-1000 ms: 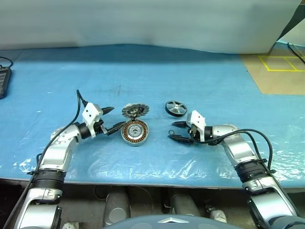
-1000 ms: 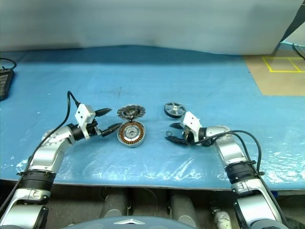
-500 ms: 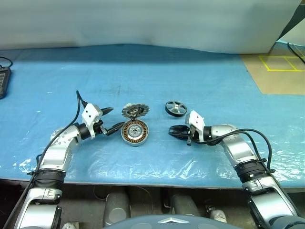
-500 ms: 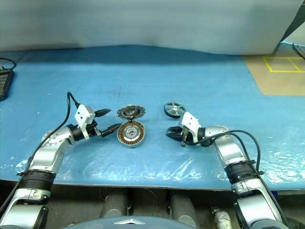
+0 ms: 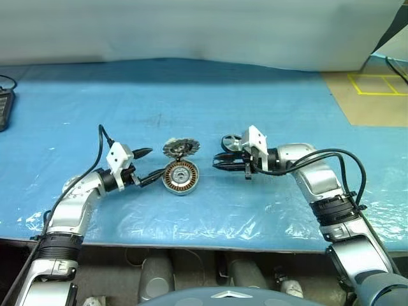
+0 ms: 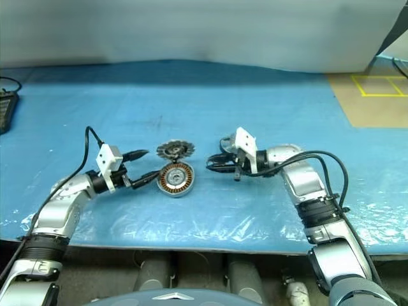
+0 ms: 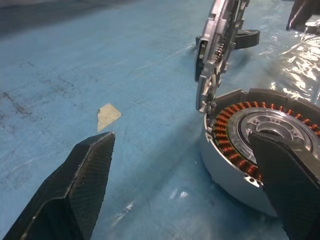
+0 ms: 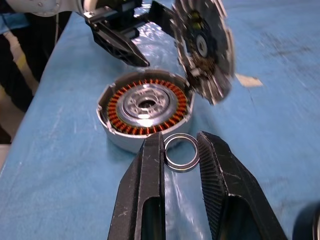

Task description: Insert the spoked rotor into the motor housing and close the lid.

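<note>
The motor housing [image 5: 180,177] lies on the blue table, its copper windings facing up. The lid [image 5: 180,148] stands tilted upright at the housing's far edge, toothed face towards it. My left gripper [image 5: 155,162] is open just left of the housing, one finger [image 7: 285,185] beside its rim, touching nothing. My right gripper [image 5: 215,160] hovers right of the housing, pointing at it, shut on a small metal ring [image 8: 181,151]. The spoked rotor [image 5: 231,141] lies behind the right gripper, partly hidden by it.
A black device [image 5: 5,108] sits at the table's far left edge. A tan patch with yellow tape [image 5: 370,95] lies at the back right. A scrap of pale tape [image 7: 107,114] is stuck to the table behind the housing.
My right gripper closed on the small ring that lay on the table, then rose and swung left towards the housing. The left gripper stayed open in about the same place.
</note>
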### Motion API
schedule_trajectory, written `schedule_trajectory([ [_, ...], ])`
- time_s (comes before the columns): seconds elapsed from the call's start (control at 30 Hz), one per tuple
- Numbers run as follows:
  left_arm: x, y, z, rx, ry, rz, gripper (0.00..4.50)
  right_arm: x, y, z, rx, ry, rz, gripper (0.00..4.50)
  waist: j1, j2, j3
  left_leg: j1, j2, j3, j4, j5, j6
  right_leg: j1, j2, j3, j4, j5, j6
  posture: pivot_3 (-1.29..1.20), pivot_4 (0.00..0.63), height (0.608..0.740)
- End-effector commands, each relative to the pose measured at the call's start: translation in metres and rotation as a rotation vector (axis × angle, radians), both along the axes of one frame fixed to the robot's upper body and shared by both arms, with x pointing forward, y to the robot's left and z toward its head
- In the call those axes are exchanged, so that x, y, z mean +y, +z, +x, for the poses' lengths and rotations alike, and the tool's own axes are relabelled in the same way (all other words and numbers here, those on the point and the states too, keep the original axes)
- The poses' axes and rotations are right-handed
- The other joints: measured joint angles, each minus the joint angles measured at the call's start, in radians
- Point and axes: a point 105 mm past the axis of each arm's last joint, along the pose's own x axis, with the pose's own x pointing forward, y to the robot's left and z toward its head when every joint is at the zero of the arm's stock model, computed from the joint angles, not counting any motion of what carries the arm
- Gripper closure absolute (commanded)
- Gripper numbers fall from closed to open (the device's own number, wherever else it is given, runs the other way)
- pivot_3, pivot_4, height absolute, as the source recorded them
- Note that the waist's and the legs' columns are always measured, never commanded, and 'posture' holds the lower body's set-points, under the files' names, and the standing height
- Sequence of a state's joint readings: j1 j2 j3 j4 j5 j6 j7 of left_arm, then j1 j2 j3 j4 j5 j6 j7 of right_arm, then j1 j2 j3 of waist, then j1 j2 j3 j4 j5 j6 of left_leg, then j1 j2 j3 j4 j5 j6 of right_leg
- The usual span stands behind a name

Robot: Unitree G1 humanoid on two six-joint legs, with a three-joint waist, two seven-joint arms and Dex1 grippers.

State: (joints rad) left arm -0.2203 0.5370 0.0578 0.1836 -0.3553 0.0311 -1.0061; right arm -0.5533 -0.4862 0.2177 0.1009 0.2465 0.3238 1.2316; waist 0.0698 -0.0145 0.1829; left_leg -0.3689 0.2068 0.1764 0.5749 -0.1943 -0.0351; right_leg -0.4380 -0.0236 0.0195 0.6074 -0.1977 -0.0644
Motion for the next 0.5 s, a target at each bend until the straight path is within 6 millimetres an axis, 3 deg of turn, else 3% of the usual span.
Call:
schedule_trajectory([
  [0.03, 0.002, 0.011, -0.007, -0.023, -0.036, -0.011, 0.0, 0.024, 0.006, -0.009, -0.011, 0.109, 0.02, 3.94, -0.001, 0.0, 0.0, 0.0, 0.0, 0.0, 0.0, 0.0, 0.0, 0.0, 0.0, 0.0, 0.0, 0.0, 0.0, 0.0, 0.15, 0.74],
  [0.5, 0.001, 0.009, -0.021, -0.071, -0.113, 0.052, 0.0, 0.076, -0.006, 0.004, -0.046, 0.202, 0.012, 3.94, -0.002, 0.0, 0.0, 0.0, 0.0, 0.0, -0.001, 0.001, -0.002, 0.0, 0.0, 0.0, 0.0, 0.0, 0.0, 0.0, 0.15, 0.74],
])
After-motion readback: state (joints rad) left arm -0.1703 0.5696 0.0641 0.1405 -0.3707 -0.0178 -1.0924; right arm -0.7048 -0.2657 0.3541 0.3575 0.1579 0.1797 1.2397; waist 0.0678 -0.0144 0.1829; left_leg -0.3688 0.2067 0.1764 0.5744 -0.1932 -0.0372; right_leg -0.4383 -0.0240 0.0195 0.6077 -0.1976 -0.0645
